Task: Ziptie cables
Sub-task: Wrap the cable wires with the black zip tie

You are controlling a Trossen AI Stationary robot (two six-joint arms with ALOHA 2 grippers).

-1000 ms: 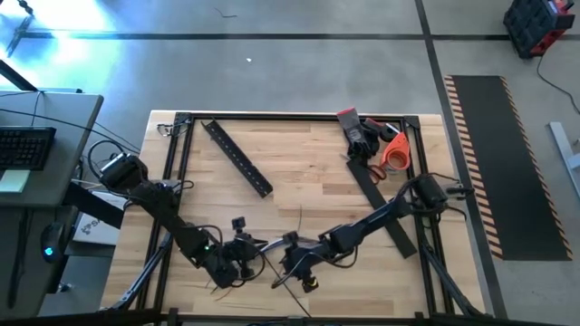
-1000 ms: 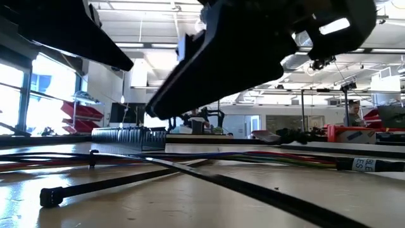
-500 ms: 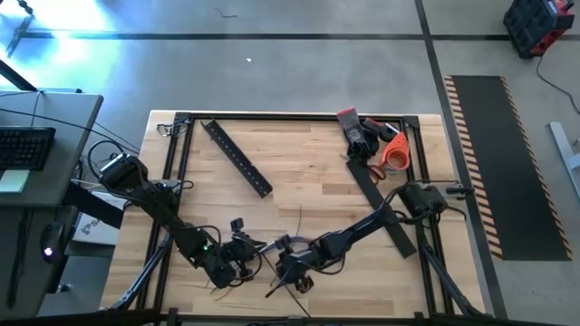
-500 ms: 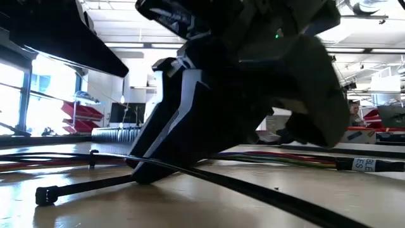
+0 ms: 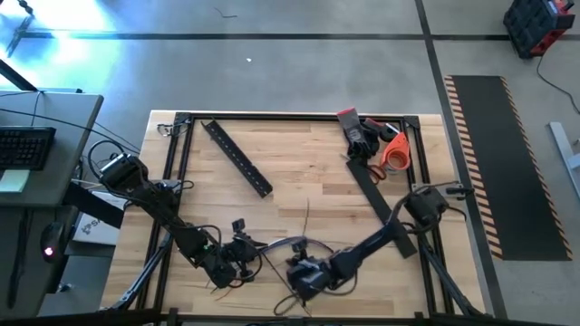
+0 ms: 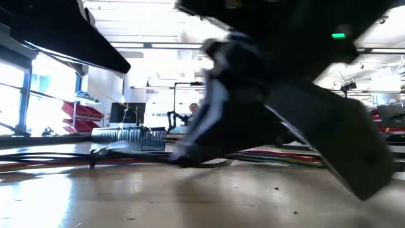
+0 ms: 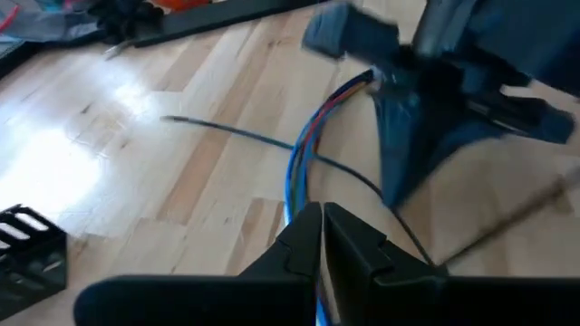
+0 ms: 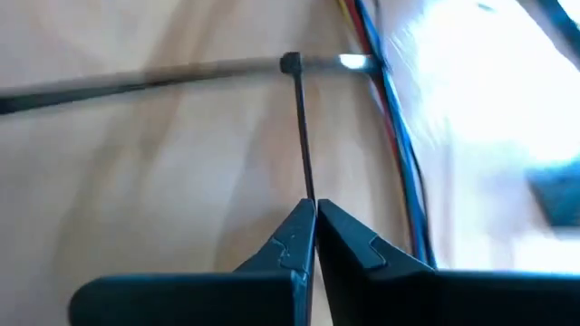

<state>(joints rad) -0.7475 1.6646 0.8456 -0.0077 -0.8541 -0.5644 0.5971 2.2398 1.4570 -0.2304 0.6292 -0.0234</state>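
You have a light wooden table point(image 5: 299, 172) framed in black rails. A flat black perforated bar point(image 5: 237, 158) lies diagonally near its far left corner. At the far right corner you will find dark gloves with red cuffs point(image 5: 358, 131), an orange tape roll point(image 5: 396, 152) and orange-handled scissors point(image 5: 373, 170), close together. A second long black strip point(image 5: 379, 206) runs diagonally below them. A keyboard point(image 5: 25, 148) sits on the side desk point(image 5: 63, 118).

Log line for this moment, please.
left hand: shut on cables | right hand: shut on zip tie | both at table front, only right low
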